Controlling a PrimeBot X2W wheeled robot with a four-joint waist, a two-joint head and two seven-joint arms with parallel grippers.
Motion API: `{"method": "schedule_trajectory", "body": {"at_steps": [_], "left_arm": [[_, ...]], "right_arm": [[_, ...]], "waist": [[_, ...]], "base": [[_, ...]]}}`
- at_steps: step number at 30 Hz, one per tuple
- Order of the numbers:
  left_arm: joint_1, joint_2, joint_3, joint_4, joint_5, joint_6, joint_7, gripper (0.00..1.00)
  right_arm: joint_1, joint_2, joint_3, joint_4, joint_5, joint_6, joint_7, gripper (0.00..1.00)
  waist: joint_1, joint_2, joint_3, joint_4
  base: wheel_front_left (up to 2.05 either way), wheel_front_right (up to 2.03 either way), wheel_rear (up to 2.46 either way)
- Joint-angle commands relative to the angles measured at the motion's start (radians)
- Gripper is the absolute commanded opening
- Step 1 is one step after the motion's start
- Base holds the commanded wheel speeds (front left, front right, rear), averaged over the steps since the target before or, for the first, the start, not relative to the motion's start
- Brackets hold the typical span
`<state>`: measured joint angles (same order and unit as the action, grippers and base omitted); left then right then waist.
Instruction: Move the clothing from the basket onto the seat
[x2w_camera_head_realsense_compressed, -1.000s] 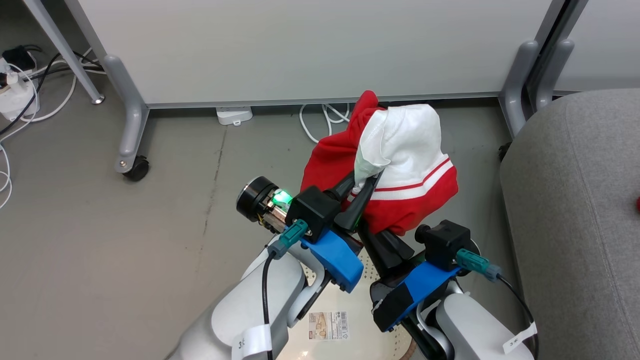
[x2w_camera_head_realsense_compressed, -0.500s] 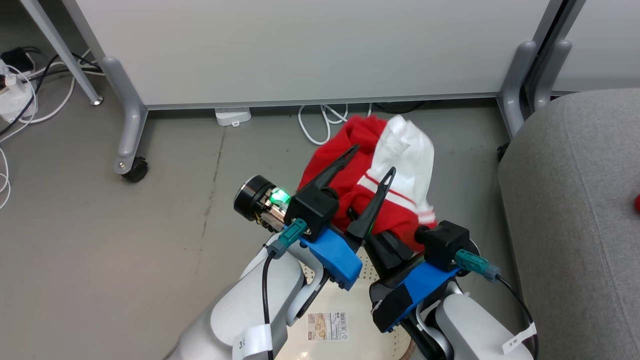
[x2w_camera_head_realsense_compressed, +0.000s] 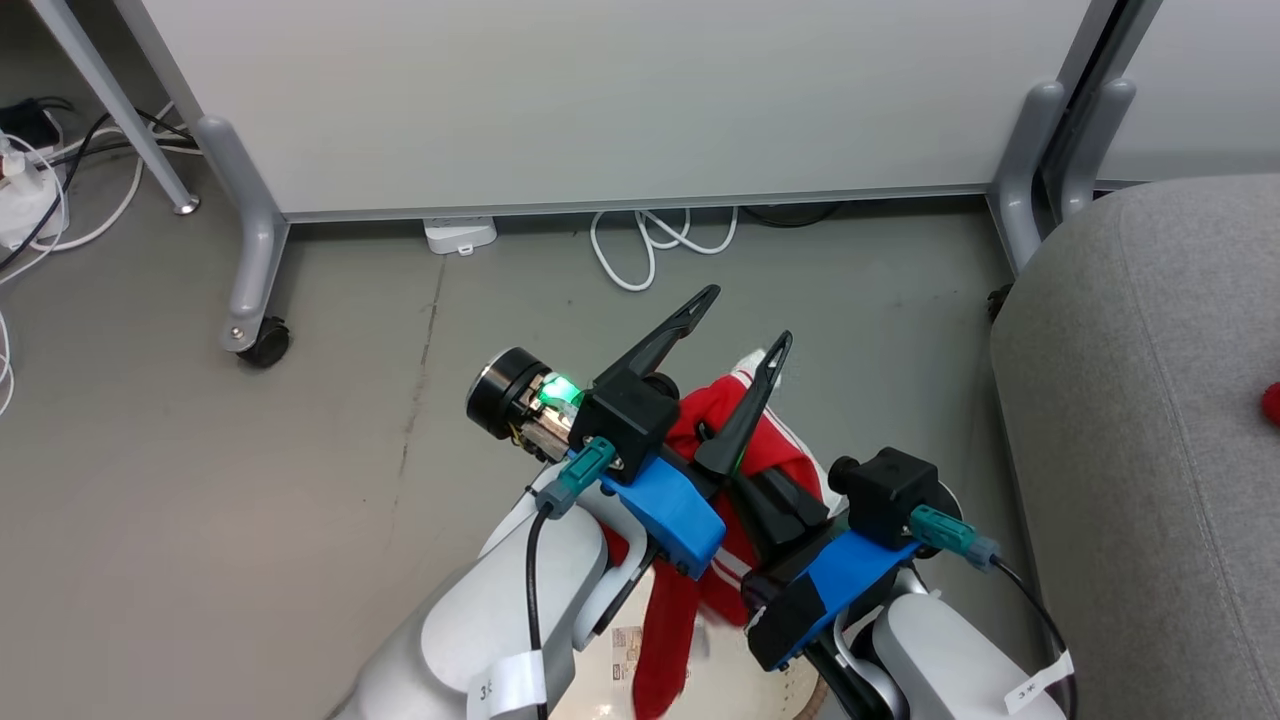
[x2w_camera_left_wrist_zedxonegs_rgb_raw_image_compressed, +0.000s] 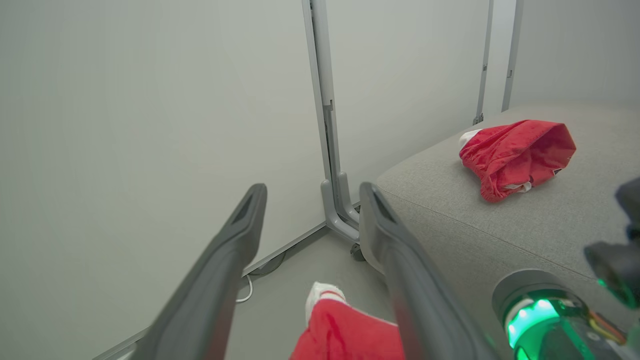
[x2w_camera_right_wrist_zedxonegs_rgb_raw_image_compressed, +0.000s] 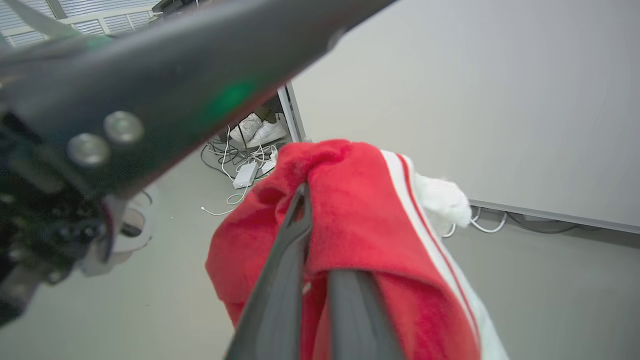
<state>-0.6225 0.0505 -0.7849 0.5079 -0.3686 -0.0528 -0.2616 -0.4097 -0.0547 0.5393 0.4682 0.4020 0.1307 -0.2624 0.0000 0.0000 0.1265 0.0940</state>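
Note:
My left gripper (x2w_camera_head_realsense_compressed: 744, 318) is open and empty, fingers spread above the floor. A red garment (x2w_camera_head_realsense_compressed: 775, 455) with white stripes hangs just behind and below it. My right gripper (x2w_camera_head_realsense_compressed: 720, 445) is shut on that clothing; in the right wrist view its fingers (x2w_camera_right_wrist_zedxonegs_rgb_raw_image_compressed: 292, 235) pinch the red cloth (x2w_camera_right_wrist_zedxonegs_rgb_raw_image_compressed: 360, 220), whose white lining droops on the right. A strip of the garment (x2w_camera_head_realsense_compressed: 665, 640) hangs down into the cream basket (x2w_camera_head_realsense_compressed: 795, 680) under my arms. The grey seat (x2w_camera_head_realsense_compressed: 1150, 400) lies to the right, and another red garment (x2w_camera_left_wrist_zedxonegs_rgb_raw_image_compressed: 520, 155) rests on it.
Grey partition panels stand ahead on feet, one with a caster (x2w_camera_head_realsense_compressed: 262, 340). White cable loops (x2w_camera_head_realsense_compressed: 650, 240) and a power block (x2w_camera_head_realsense_compressed: 460, 235) lie on the floor at their base. Bare grey floor stretches to the left.
My left gripper opened and let go of the garment. The cloth dropped from its raised bundle and now hangs low from the right gripper over the basket.

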Motion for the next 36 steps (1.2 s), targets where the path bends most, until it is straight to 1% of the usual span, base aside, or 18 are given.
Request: {"method": "schedule_trajectory", "body": {"at_steps": [1,8,16,28,36], "left_arm": [[-0.003,0.0,0.005,-0.002,0.006,0.005,-0.005,1.0],[-0.007,0.0,0.011,0.007,0.013,0.005,-0.005,1.0],[-0.023,0.0,0.018,0.014,0.027,0.004,-0.005,1.0],[-0.044,0.0,0.004,0.028,0.041,-0.007,-0.005,1.0],[-0.059,0.0,-0.018,0.045,0.043,-0.015,-0.005,1.0]], "right_arm": [[0.001,-0.006,-0.006,-0.004,-0.008,0.0,-0.004,0.0],[-0.019,-0.025,-0.03,-0.01,-0.018,0.0,-0.004,0.0],[-0.044,-0.059,-0.098,-0.036,-0.031,0.0,-0.004,0.0],[-0.032,-0.11,-0.193,-0.091,-0.044,0.0,-0.004,0.0],[0.002,-0.13,-0.276,-0.13,-0.05,0.0,-0.004,0.0]], "waist": [[0.0,0.0,0.002,-0.003],[0.0,0.0,0.014,-0.021],[0.0,0.0,0.046,-0.077],[0.0,0.0,0.105,-0.207],[0.0,0.0,0.124,-0.306]], "base": [[0.0,0.0,0.0],[0.0,0.0,0.0],[0.0,0.0,0.0],[0.0,0.0,0.0],[0.0,0.0,0.0]]}}
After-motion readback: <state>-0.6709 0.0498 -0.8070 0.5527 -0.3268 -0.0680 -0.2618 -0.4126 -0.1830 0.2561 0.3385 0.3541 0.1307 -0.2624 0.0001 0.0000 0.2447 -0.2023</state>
